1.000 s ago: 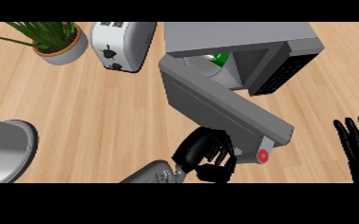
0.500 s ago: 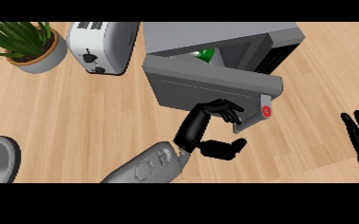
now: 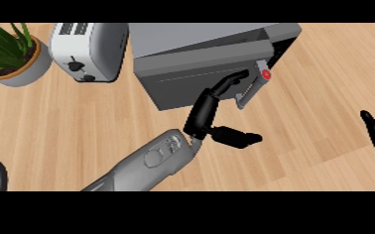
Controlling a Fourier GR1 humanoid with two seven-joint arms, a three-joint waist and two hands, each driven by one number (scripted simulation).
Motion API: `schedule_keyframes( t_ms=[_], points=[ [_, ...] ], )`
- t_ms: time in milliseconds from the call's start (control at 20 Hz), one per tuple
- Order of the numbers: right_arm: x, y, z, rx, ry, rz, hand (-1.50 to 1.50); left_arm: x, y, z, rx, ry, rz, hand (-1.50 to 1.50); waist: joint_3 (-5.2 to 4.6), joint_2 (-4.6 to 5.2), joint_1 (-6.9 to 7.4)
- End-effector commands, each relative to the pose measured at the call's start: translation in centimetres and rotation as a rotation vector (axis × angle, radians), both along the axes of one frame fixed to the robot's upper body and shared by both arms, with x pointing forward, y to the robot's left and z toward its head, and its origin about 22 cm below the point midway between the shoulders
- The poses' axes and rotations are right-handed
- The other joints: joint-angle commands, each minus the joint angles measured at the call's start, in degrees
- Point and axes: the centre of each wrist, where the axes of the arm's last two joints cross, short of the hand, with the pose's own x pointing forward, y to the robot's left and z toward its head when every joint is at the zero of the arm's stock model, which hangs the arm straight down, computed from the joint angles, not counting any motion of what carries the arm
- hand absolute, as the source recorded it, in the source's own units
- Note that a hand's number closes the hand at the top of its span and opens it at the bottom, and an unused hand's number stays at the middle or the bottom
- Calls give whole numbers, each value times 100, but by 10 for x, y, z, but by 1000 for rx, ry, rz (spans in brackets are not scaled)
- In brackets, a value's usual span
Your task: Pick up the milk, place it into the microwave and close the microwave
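Now I see my left hand (image 3: 209,110) stretched out straight, fingers (image 3: 233,77) extended and pressed against the front of the microwave (image 3: 198,42) door (image 3: 201,77), thumb (image 3: 236,138) splayed off to the right and holding nothing. The door is almost swung to, with only a thin dark gap left at its right end, beside the red button (image 3: 267,74). I cannot see the milk anywhere; the slit shows nothing of the inside. The microwave sits at the counter's (image 3: 66,124) far edge, with the toaster (image 3: 88,49) just beside it on the left and the plant (image 3: 21,54) in the far left corner. Of my right hand (image 3: 367,126) only a dark sliver shows at the right edge, and I cannot tell how its fingers stand.
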Motion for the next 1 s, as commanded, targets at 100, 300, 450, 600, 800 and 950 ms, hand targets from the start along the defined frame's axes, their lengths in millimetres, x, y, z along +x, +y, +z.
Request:
schedule_keyframes(
  t_ms=[100,300,450,600,800,950],
  points=[
    [8,2,11,16,-20,58,-150,19,-3,16,-30,-37,56,-150,8,53,-214],
    [14,2,20,13,-44,108,-150,28,-6,25,-34,-49,60,-150,18,89,-321],
    [18,0,24,15,-41,109,-150,30,-7,26,-41,-48,72,-150,20,110,-339],
    [20,-4,29,14,-45,127,-150,31,-5,21,-40,-56,87,-150,20,116,-373],
    [23,-4,34,8,-47,143,-150,33,-6,22,-58,-67,97,-150,17,128,-490],
    [27,-6,37,12,-46,140,-150,35,-6,24,-62,-77,95,-150,25,145,-464]
  ],
)
